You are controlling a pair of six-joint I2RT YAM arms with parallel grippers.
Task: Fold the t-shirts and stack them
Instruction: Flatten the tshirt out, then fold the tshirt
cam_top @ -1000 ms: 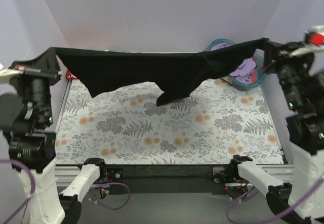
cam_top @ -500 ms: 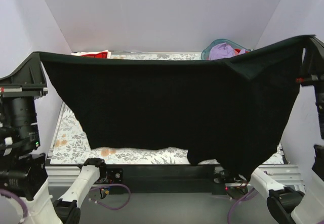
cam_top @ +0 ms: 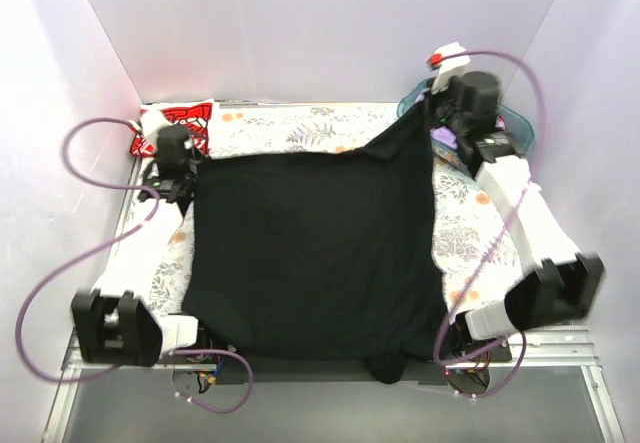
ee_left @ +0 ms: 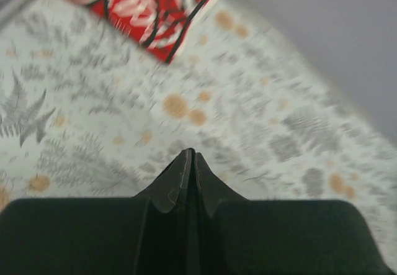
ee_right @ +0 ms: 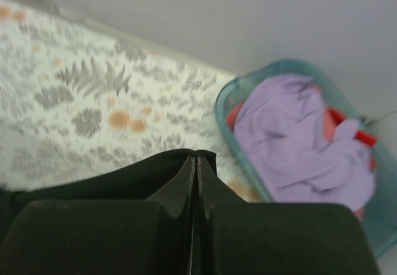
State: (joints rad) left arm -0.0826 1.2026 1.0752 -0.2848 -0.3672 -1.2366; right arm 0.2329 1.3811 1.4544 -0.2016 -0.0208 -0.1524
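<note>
The black t-shirt (cam_top: 310,253) is held spread out above the floral table (cam_top: 480,223), and its near hem hangs over the front edge. My left gripper (cam_top: 183,185) is shut at the shirt's far left corner. In the left wrist view its fingers (ee_left: 190,154) are pressed together and the cloth is hidden under them. My right gripper (cam_top: 432,131) is shut on the far right corner. There black cloth (ee_right: 118,180) wraps round the fingertips (ee_right: 196,158). The red t-shirt with white lettering (cam_top: 180,123) lies folded at the back left (ee_left: 136,8).
A teal basket (cam_top: 520,128) holding purple cloth (ee_right: 298,138) stands at the back right, its rim (ee_right: 242,157) just beyond my right gripper. White walls close in the back and both sides. Both arms stretch along the table's sides.
The black t-shirt was held up stretched in the air between both grippers. Both arms have swung to the back and down, and the shirt's far edge is still held up above the table.
</note>
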